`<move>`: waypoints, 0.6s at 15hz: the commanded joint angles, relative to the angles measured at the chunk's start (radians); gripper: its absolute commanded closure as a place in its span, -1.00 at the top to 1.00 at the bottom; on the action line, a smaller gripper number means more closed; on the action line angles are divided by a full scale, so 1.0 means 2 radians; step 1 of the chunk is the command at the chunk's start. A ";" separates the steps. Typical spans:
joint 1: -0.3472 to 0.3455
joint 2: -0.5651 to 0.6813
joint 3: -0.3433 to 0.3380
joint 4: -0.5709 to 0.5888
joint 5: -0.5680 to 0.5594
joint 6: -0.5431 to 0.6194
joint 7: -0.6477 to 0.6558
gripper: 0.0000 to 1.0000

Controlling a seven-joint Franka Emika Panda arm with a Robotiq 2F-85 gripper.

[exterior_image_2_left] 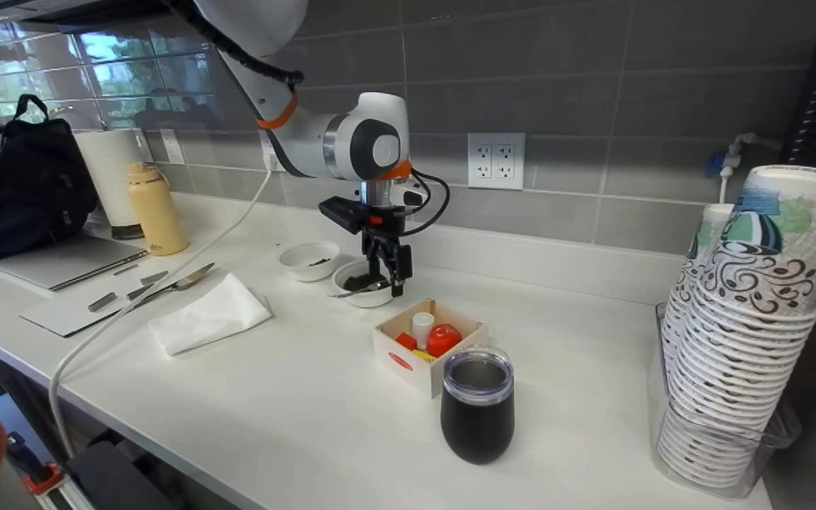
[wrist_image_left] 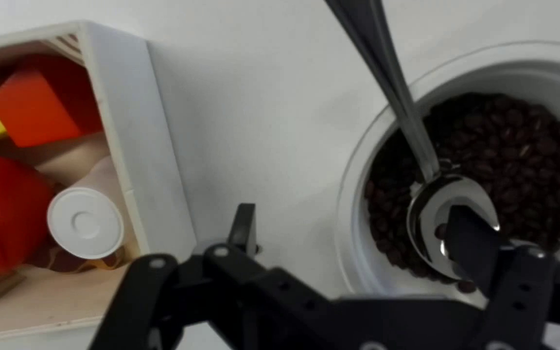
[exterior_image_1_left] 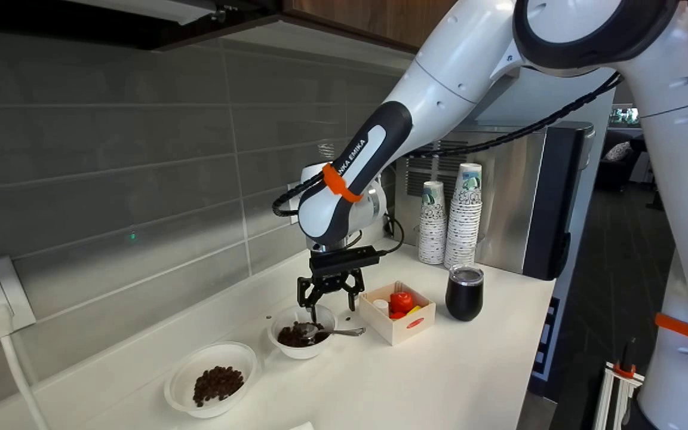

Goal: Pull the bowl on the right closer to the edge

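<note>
In an exterior view the end effector stands at the bowl, fingers apart. In an exterior view the bench edge is well apart from the end effector, the box near it. In the wrist view one finger covers part of the bowl's spoon, the other hangs between bowl and box.

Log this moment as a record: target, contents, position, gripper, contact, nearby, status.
target: white bowl beside the open box
contents: dark brown bits and a spoon, handle over the rim
position: nearer the tiled wall than the countertop edge
gripper: open, straddling the rim; one finger above or inside the bowl, the other outside
contact with bowl or spoon: cannot tell
nearby: other bowl, black tumbler
status: bowl not yet at the edge
</note>
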 commanded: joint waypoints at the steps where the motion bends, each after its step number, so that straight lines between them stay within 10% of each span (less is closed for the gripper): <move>1: 0.018 0.029 -0.017 0.024 0.002 0.022 0.021 1.00; 9: 0.023 0.039 -0.027 0.027 0.008 0.038 0.028 -0.23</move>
